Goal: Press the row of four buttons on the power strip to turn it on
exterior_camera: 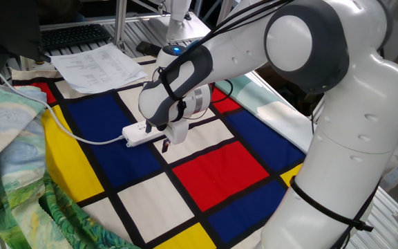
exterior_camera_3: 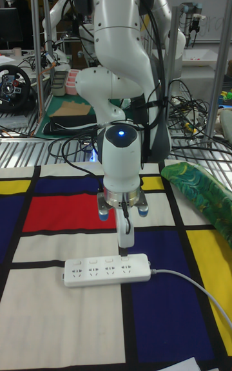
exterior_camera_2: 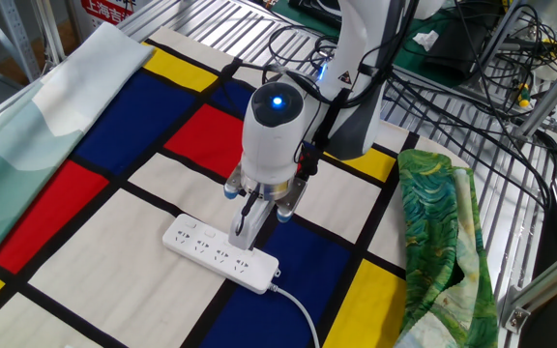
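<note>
White plastic is what you are pressing against: the power strip [exterior_camera_3: 107,270] lies flat on the checked cloth [exterior_camera_2: 56,280], near the middle of the table, resting mostly on a pale square with its cable end over a black stripe beside a blue one. In the tall fixed view its long axis runs left to right across the picture, the sockets face up, and the cable [exterior_camera_3: 187,286] leaves from the right-hand end, trailing away towards the near edge. The row of four buttons [exterior_camera_3: 107,260] sits along the far edge of the top face, on the side nearest the arm. Just above that edge hangs the gripper [exterior_camera_3: 126,242], pointing straight down, over the button nearest the cable end; whether it touches, you cannot tell. The fingers look like one narrow blade in the tall fixed view, but they are wide apart. Watch for a slip: the buttons are small and close to the sockets, so a tip landing a little off could strike a socket or the strip's edge. The strip is light and unfixed, so a slanted push might slide or tip it on the cloth. Beyond, the green fabric [exterior_camera_2: 443,232] lies well apart.
</note>
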Robot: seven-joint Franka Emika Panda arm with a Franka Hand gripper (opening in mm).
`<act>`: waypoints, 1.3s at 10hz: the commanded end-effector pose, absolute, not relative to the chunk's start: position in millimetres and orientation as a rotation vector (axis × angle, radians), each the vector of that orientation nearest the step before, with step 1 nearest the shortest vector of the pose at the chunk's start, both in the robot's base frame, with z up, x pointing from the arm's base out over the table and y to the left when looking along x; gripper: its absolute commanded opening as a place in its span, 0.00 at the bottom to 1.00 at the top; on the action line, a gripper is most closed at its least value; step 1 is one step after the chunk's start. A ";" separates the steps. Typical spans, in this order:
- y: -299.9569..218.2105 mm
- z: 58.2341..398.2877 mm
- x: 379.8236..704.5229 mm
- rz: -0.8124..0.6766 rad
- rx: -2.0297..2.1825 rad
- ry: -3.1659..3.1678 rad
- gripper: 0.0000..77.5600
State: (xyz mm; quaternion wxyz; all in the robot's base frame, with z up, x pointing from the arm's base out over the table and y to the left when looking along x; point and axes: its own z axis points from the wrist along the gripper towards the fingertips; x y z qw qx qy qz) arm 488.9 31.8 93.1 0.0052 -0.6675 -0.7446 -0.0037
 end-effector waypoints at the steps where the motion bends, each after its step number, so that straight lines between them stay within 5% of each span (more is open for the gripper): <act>1: 32.5 94.4 490.1 -0.015 -2.095 -2.334 1.00; 13: 35.7 89.6 493.6 -0.025 -2.086 -2.353 1.00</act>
